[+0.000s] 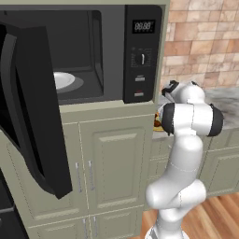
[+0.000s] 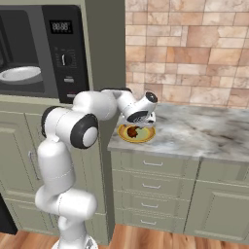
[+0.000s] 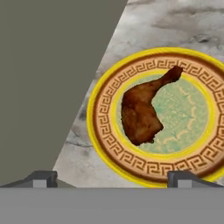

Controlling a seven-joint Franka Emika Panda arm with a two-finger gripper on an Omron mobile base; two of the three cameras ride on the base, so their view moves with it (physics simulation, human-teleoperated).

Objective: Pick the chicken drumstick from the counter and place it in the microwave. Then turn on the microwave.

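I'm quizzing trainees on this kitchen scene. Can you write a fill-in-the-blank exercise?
1. The drumstick lies on a round ____.
2. The microwave door stands ____.
3. The gripper hovers above the drumstick with its jaws ____.

Missing words: plate; open; open

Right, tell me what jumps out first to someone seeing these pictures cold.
The chicken drumstick lying on a yellow-rimmed patterned plate on the marbled counter, with the open gripper hovering right above it. Next, the microwave set into the cabinets, its dark door swung wide open and a white plate showing inside.
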